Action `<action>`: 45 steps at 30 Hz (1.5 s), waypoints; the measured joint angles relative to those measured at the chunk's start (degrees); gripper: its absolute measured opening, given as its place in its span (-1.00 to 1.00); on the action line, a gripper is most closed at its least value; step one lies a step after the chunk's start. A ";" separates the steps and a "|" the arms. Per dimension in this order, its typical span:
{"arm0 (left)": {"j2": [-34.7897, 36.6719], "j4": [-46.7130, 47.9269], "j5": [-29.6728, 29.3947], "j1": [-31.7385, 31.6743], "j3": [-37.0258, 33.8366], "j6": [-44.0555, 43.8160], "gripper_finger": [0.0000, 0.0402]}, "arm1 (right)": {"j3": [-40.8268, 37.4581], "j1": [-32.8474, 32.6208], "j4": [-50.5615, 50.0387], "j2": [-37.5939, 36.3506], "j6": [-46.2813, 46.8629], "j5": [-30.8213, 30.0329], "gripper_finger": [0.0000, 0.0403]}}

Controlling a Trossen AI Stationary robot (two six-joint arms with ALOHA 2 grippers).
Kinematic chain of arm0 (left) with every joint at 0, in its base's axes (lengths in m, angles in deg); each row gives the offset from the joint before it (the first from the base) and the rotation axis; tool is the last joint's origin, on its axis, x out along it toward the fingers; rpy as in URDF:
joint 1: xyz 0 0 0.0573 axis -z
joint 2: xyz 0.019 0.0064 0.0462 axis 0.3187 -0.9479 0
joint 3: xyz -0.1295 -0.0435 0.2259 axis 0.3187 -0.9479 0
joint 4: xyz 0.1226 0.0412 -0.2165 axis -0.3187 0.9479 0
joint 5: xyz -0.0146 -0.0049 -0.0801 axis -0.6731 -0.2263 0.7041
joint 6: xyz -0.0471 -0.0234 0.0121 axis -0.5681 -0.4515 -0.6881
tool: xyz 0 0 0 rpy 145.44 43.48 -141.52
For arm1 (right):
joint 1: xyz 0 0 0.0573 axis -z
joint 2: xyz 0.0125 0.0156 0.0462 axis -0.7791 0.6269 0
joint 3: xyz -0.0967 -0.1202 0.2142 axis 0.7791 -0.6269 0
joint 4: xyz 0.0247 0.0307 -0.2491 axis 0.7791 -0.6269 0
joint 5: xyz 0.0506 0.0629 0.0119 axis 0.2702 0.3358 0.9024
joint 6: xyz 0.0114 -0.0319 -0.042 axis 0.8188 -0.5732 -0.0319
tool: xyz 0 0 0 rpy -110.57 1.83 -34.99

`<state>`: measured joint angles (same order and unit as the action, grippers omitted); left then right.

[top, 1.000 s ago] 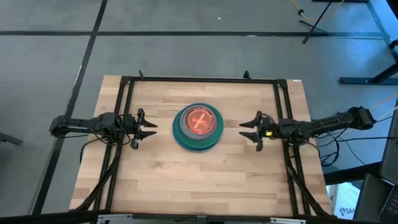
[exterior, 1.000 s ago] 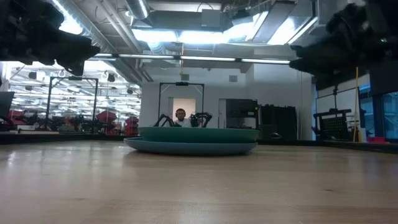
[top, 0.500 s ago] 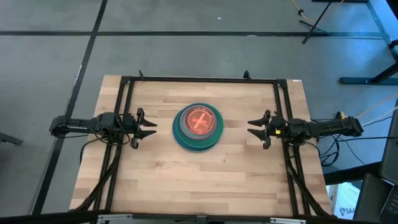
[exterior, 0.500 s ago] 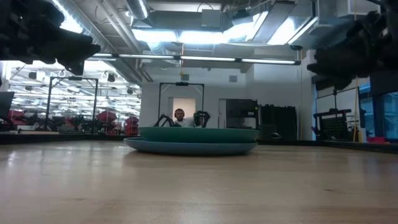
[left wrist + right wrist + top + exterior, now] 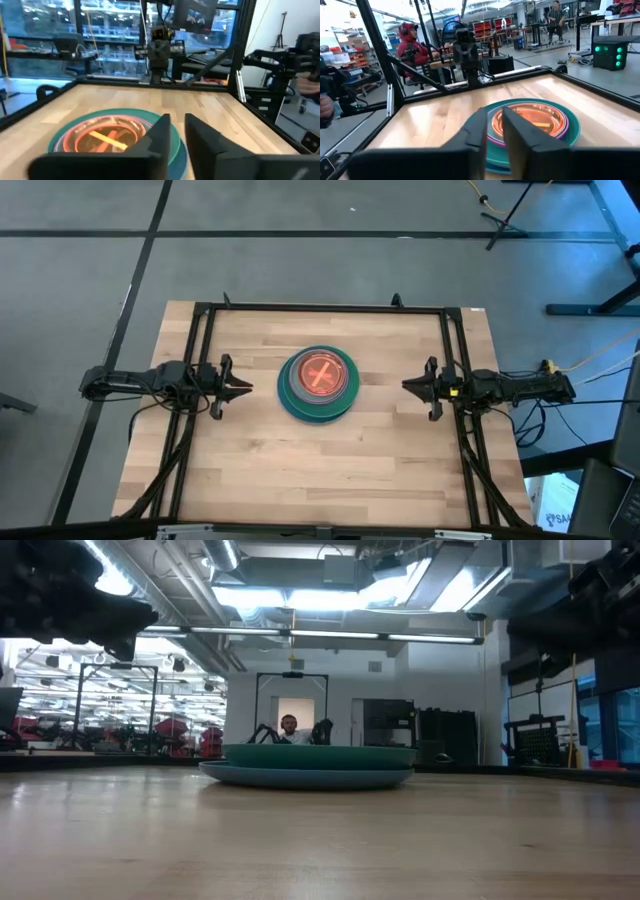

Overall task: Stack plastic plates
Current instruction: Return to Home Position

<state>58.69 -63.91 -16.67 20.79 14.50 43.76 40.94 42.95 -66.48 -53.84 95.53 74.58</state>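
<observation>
The plastic plates stand in one stack at the table's middle. A translucent orange plate is on top, pink and teal rims ring it, and a wide green plate and a blue one are lowest. The stack also shows in the wrist views. My left gripper hovers left of the stack, pointing at it. Its fingers are drawn together to a narrow slit with nothing between them. My right gripper hovers right of the stack. It stands the same way, and its fingers hold nothing.
A black frame of rails runs along the table's far, left and right sides, and both arms reach in over it. Bare wood lies between the stack and the near edge. People show in the room beyond.
Both grippers have nearly shut from partly open on nothing. My right gripper has also drawn back toward the table's right edge, away from the stack. The stack has not moved.
</observation>
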 joint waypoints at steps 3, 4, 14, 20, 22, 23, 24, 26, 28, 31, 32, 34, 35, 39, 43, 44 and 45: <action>0.00 0.30 0.26 -0.01 0.00 -0.64 -0.94 | 0.00 -0.02 -0.03 -0.05 -0.25 0.40 -0.94; 0.00 -0.04 0.29 0.00 0.00 -0.65 -0.97 | 0.00 -0.01 -0.14 -0.02 -0.34 1.11 -0.97; 0.00 1.04 -0.25 -0.01 0.00 2.20 -0.96 | 0.00 -0.02 -0.27 -0.02 -1.64 1.75 -0.94; 0.00 1.07 -0.26 -0.01 0.00 2.34 -0.91 | 0.00 -0.02 -0.27 -0.02 -1.63 1.77 -0.94; 0.00 1.07 -0.26 -0.01 0.00 2.34 -0.91 | 0.00 -0.02 -0.24 -0.02 -1.63 1.77 -0.94; 0.00 1.07 -0.26 -0.01 0.00 2.32 -0.91 | 0.00 -0.02 -0.19 -0.02 -1.63 1.77 -0.94; 0.00 1.07 -0.26 -0.01 0.00 2.33 -0.91 | 0.00 -0.02 -0.10 -0.02 -1.63 1.76 -0.94; 0.00 1.07 -0.26 -0.01 0.00 2.35 -0.91 | 0.00 -0.02 -0.05 -0.02 -1.63 1.75 -0.94; 0.00 1.09 -0.26 0.00 0.00 2.35 -0.91 | 0.00 -0.02 -0.03 -0.02 -1.63 1.77 -0.94; 0.00 1.09 -0.26 -0.01 0.00 2.35 -0.91 | 0.00 -0.02 -0.01 -0.02 -1.63 1.75 -0.94; 0.00 1.09 -0.26 -0.01 0.00 2.35 -0.91 | 0.00 -0.01 -0.01 -0.02 -1.63 1.76 -0.94; 0.00 1.11 -0.26 -0.01 0.00 2.35 -0.91 | 0.00 -0.02 0.02 -0.02 -1.63 1.76 -0.94; 0.00 1.11 -0.26 -0.01 0.00 2.35 -0.91 | 0.00 -0.02 0.02 -0.02 -1.63 1.77 -0.94; 0.00 1.11 -0.26 -0.01 0.00 2.35 -0.91 | -0.02 -0.01 0.06 -0.02 -1.63 1.77 -0.94; 0.00 1.13 -0.26 -0.01 0.02 2.35 -0.91 | -0.02 -0.02 0.08 -0.02 -1.61 1.77 -0.94; 0.00 1.13 -0.26 -0.01 0.02 2.35 -0.91 | -0.02 -0.02 0.08 -0.02 -1.61 1.77 -0.94; 0.00 1.13 -0.26 -0.01 0.01 2.35 -0.91 | -0.02 -0.02 0.08 -0.02 -1.61 1.77 -0.94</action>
<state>58.69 -62.78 -16.93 20.78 14.51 46.10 40.92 42.93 -66.40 -53.86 93.92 76.35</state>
